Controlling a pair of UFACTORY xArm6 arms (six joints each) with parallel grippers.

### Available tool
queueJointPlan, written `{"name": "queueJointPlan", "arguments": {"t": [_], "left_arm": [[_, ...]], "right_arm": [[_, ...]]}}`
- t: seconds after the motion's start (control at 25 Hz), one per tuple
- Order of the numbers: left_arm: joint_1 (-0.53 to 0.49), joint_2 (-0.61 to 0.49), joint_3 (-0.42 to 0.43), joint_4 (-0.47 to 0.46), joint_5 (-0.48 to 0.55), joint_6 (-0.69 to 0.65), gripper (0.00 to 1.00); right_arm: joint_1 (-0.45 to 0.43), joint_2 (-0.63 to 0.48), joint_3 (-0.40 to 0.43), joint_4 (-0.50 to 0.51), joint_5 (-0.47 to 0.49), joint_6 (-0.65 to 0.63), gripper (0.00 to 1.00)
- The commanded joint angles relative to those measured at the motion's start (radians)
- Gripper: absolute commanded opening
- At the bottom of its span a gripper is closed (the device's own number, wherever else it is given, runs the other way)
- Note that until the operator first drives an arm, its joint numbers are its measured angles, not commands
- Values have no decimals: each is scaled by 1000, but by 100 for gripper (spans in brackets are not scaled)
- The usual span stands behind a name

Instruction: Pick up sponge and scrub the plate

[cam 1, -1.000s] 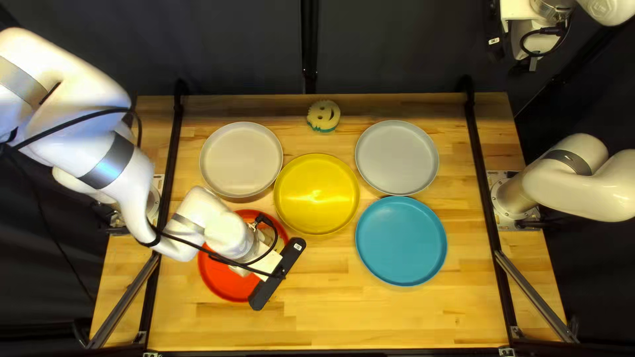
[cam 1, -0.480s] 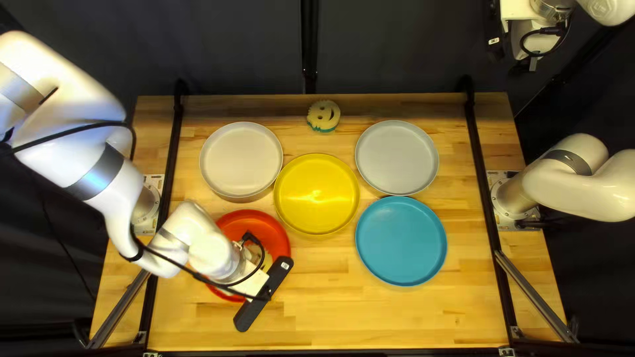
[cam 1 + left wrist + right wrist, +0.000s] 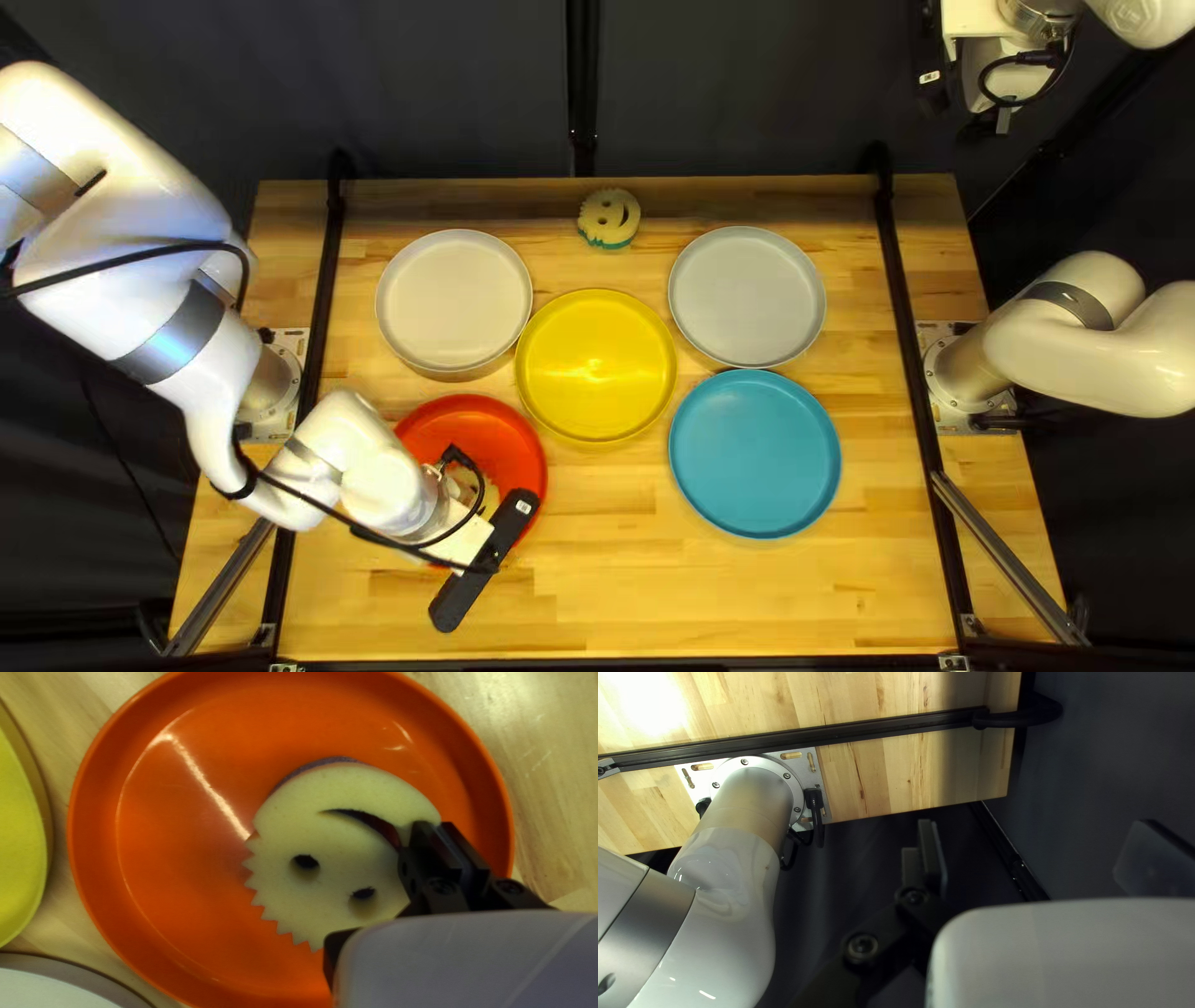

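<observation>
1. shifted slightly since the last frame: my left gripper (image 3: 486,565), towards the table's near left corner, uncovering more of the red plate (image 3: 456,423).
2. my left claw is clenched on the edge of a cream smiley-face sponge (image 3: 336,846), which lies inside the red plate.
3. my right gripper (image 3: 970,107) is raised beyond the table's far edge, its claw spread wide.
4. beside the red plate sits a yellow plate (image 3: 598,361); a second smiley-face sponge (image 3: 609,214) rests near the far edge.
</observation>
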Motion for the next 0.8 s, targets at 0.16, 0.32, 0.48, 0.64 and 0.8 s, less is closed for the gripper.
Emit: {"name": "queueJointPlan", "arguments": {"t": [0.16, 0.32, 0.48, 0.64, 0.8], "left_arm": [[93, -5, 18, -49, -22, 133, 0], [91, -18, 32, -63, -23, 143, 0], [26, -28, 48, -65, -24, 78, 0], [-68, -16, 63, -86, -48, -1, 0], [-135, -23, 63, -75, -42, -88, 0]], "right_arm": [[0, 0, 0, 0, 0, 0, 100], [0, 0, 0, 0, 0, 0, 100], [0, 0, 0, 0, 0, 0, 100], [0, 0, 0, 0, 0, 0, 100], [0, 0, 0, 0, 0, 0, 100]]}}
